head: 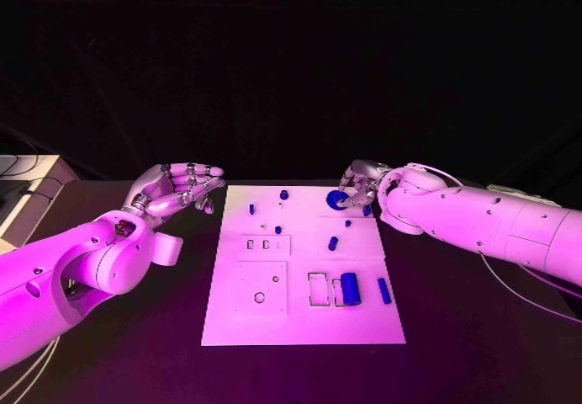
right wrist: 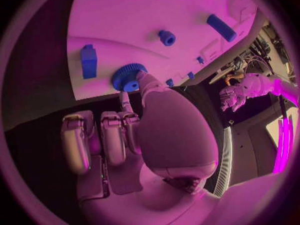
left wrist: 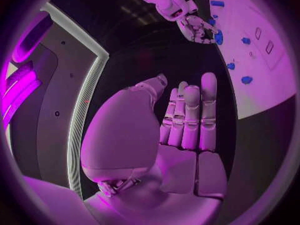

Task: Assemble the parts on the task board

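Observation:
The white task board [head: 304, 316] lies in the middle of the black table. At its far right edge my right hand [head: 360, 187] pinches a round blue gear [head: 337, 199] between thumb and a finger; the right wrist view shows the toothed gear [right wrist: 128, 77] at the board's edge, just off the thumb tip. My left hand [head: 180, 189] hovers off the board's far left corner, fingers apart and holding nothing. In the left wrist view its fingers [left wrist: 187, 120] are stretched out straight. Beyond them there, the right hand [left wrist: 197, 27] is on the gear [left wrist: 219, 37].
On the board lie a thick blue cylinder [head: 351, 288], a slim blue bar [head: 384, 290], a blue peg [head: 332, 243] and several small blue pieces further back, among rectangular slots [head: 318, 288]. A blue block [right wrist: 89, 61] sits close to the gear. Pale equipment [head: 24, 189] stands at the table's left edge.

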Robot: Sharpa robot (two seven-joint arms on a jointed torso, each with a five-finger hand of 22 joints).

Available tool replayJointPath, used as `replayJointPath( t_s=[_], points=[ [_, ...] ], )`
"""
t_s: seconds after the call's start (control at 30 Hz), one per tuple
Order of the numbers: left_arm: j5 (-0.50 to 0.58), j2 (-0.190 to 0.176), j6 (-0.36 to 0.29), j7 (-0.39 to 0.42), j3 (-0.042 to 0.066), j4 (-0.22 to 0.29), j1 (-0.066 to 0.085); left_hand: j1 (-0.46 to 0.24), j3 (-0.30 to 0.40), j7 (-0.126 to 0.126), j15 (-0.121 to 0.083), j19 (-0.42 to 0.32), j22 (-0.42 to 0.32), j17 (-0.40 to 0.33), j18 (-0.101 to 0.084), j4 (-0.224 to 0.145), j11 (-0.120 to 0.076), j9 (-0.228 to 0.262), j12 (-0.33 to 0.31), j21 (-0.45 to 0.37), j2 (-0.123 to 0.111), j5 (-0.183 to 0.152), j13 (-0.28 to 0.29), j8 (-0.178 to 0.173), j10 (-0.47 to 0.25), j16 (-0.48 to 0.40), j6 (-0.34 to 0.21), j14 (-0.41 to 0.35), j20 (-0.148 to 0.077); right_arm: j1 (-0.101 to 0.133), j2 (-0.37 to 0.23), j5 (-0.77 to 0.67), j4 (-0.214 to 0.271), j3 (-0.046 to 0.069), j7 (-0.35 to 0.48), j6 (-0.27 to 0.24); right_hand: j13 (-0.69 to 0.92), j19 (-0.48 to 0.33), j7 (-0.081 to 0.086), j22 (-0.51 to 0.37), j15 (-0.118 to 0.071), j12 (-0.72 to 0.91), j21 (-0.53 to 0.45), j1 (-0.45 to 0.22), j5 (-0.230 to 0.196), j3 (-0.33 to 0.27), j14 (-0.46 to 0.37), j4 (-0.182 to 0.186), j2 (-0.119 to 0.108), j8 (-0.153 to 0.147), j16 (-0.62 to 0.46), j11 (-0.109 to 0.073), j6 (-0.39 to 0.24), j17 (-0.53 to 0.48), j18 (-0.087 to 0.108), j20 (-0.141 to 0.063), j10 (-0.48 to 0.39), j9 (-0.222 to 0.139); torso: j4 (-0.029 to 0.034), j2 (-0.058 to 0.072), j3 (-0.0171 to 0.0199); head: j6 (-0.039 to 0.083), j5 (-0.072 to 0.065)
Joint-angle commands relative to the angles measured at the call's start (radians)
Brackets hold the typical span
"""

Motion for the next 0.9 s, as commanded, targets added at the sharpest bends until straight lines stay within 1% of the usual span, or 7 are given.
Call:
replayJointPath(
  t_s=[0.03, 0.3, 0.43, 0.47, 0.6, 0.67, 0.9],
  points=[
    [-0.003, 0.002, 0.018, 0.005, 0.001, 0.001, 0.000, -0.007, 0.006, -0.005, -0.001, -0.008, 0.001, 0.001, 0.014, -0.002, 0.000, 0.001, 0.003, 0.006, 0.000, -0.002, 0.001, -0.002, -0.004, 0.005, -0.003, 0.006, -0.001, -0.001, 0.004, -0.014, -0.004, -0.001, 0.005, -0.001, 0.263, 0.105, 0.002, 0.263, 0.007, 0.002, 0.002, 0.011, 0.007, 0.001, 0.108, 0.004, 0.003, 0.005, 0.006, 0.007, 0.003, 0.263, -0.007, 0.010, 0.107, 0.000, -0.0009, 0.000, 0.0000, 0.000, 0.000],
    [-0.003, 0.002, 0.018, 0.004, 0.001, 0.000, 0.000, -0.007, 0.006, -0.005, -0.001, -0.008, 0.001, 0.001, 0.014, -0.002, 0.000, 0.001, 0.003, 0.006, 0.000, -0.002, 0.001, -0.002, -0.004, 0.005, -0.003, 0.006, -0.001, -0.003, 0.012, -0.018, -0.011, -0.002, 0.005, -0.001, 0.263, 0.105, 0.001, 0.263, 0.007, 0.002, 0.002, 0.018, 0.012, 0.010, 0.108, 0.005, 0.008, 0.008, 0.006, 0.006, 0.008, 0.263, -0.007, 0.010, 0.107, -0.001, -0.0002, 0.000, 0.0003, -0.001, 0.000],
    [-0.003, 0.001, 0.019, 0.004, 0.001, 0.000, 0.000, -0.007, 0.008, -0.005, -0.001, -0.009, 0.002, 0.000, 0.014, -0.003, 0.000, 0.001, 0.004, 0.008, 0.001, -0.002, 0.001, -0.001, -0.005, 0.006, -0.002, 0.005, -0.001, -0.003, 0.012, -0.034, -0.009, -0.003, 0.004, -0.017, 0.263, 0.105, -0.002, 0.263, 0.005, 0.002, 0.002, 0.032, 0.015, 0.033, 0.108, 0.003, 0.013, 0.012, 0.006, 0.004, 0.020, 0.263, -0.007, 0.009, 0.107, -0.002, -0.0006, -0.001, -0.0001, -0.002, 0.000],
    [-0.003, 0.001, 0.019, 0.004, 0.001, 0.000, 0.000, -0.007, 0.008, -0.005, -0.001, -0.009, 0.002, 0.000, 0.014, -0.003, 0.000, 0.001, 0.004, 0.008, 0.001, -0.002, 0.001, -0.001, -0.005, 0.006, -0.002, 0.005, -0.001, -0.003, 0.011, -0.039, -0.007, -0.003, 0.004, -0.023, 0.263, 0.105, -0.003, 0.263, 0.003, 0.002, 0.002, 0.041, 0.001, 0.051, 0.108, 0.001, 0.013, 0.012, 0.006, 0.003, 0.026, 0.263, -0.007, 0.008, 0.107, -0.003, -0.0009, -0.001, -0.0003, -0.002, 0.000],
    [-0.003, 0.001, 0.019, 0.004, 0.001, 0.001, 0.000, -0.007, 0.008, -0.005, -0.001, -0.009, 0.002, 0.000, 0.014, -0.003, 0.000, 0.001, 0.004, 0.008, 0.001, -0.002, 0.001, -0.001, -0.005, 0.006, -0.002, 0.005, -0.001, -0.005, 0.008, -0.071, 0.007, -0.003, 0.008, -0.058, 0.263, 0.105, -0.008, 0.263, -0.001, 0.002, 0.002, 0.049, 0.013, 0.096, 0.108, -0.001, 0.007, 0.013, 0.006, -0.001, 0.049, 0.263, -0.007, 0.004, 0.107, -0.006, -0.0022, -0.001, -0.0001, -0.001, 0.000],
    [-0.003, 0.000, 0.019, 0.004, 0.001, 0.001, 0.000, -0.007, 0.008, -0.005, -0.001, -0.009, 0.002, 0.000, 0.014, -0.003, 0.000, 0.001, 0.004, 0.008, 0.001, -0.002, 0.001, -0.001, -0.005, 0.006, -0.002, 0.005, -0.001, -0.005, 0.006, -0.083, 0.016, -0.003, 0.009, -0.074, 0.263, 0.105, -0.014, 0.263, -0.006, 0.002, 0.002, 0.047, 0.029, 0.124, 0.108, -0.001, 0.001, 0.016, 0.006, -0.006, 0.070, 0.263, -0.007, 0.000, 0.107, -0.007, -0.0017, -0.001, 0.0003, -0.001, -0.001],
    [-0.003, -0.001, 0.019, 0.004, 0.001, 0.002, 0.000, -0.007, 0.008, -0.005, -0.001, -0.009, 0.002, 0.000, 0.014, -0.003, 0.000, 0.001, 0.004, 0.008, 0.001, -0.002, 0.001, -0.001, -0.005, 0.006, -0.002, 0.005, -0.001, -0.006, -0.011, -0.132, 0.077, -0.003, 0.003, -0.151, 0.263, 0.105, -0.019, 0.263, -0.012, 0.002, 0.002, 0.030, 0.037, 0.154, 0.108, 0.002, -0.013, 0.015, 0.006, -0.011, 0.088, 0.263, -0.007, -0.005, 0.107, -0.009, -0.0012, -0.002, -0.0003, 0.003, -0.004]
  ],
)
